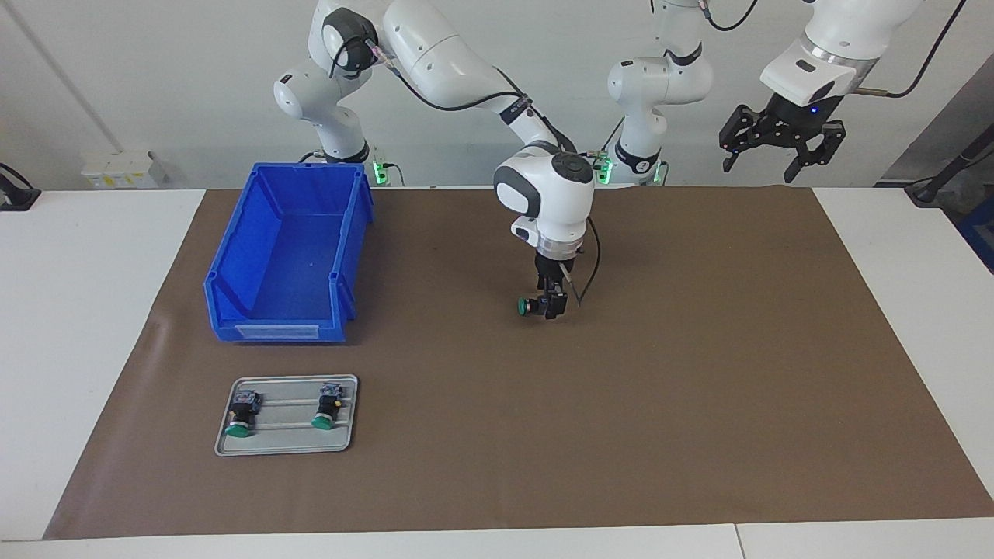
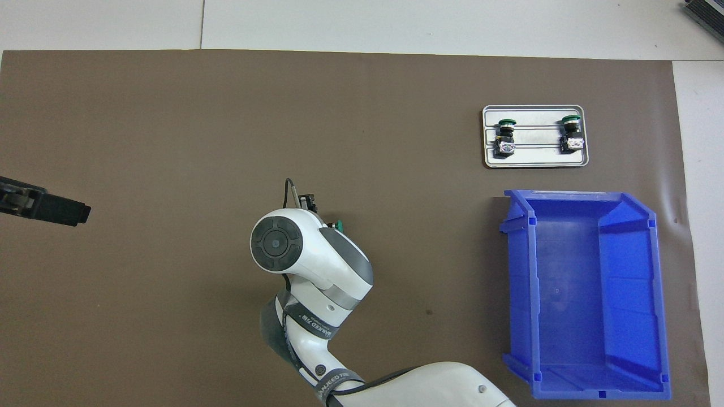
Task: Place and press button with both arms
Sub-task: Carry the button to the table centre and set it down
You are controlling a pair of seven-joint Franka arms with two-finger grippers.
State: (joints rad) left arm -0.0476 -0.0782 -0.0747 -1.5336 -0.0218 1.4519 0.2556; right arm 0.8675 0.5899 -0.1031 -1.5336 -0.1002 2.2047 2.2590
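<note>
A button (image 1: 530, 306) with a green cap and black body lies sideways low at the middle of the brown mat, its cap toward the right arm's end; only the cap shows in the overhead view (image 2: 339, 225). My right gripper (image 1: 554, 303) points straight down at the button's rear end, and its wrist hides the contact from above. Whether the button rests on the mat or is held just above it is unclear. My left gripper (image 1: 780, 147) waits open and empty, raised high at the left arm's end of the table.
A grey tray (image 1: 287, 446) farther from the robots at the right arm's end carries two more green-capped buttons (image 1: 242, 415) (image 1: 327, 407). A blue bin (image 1: 287, 248) stands empty between the tray and the robots. The brown mat (image 1: 699, 388) covers the table's middle.
</note>
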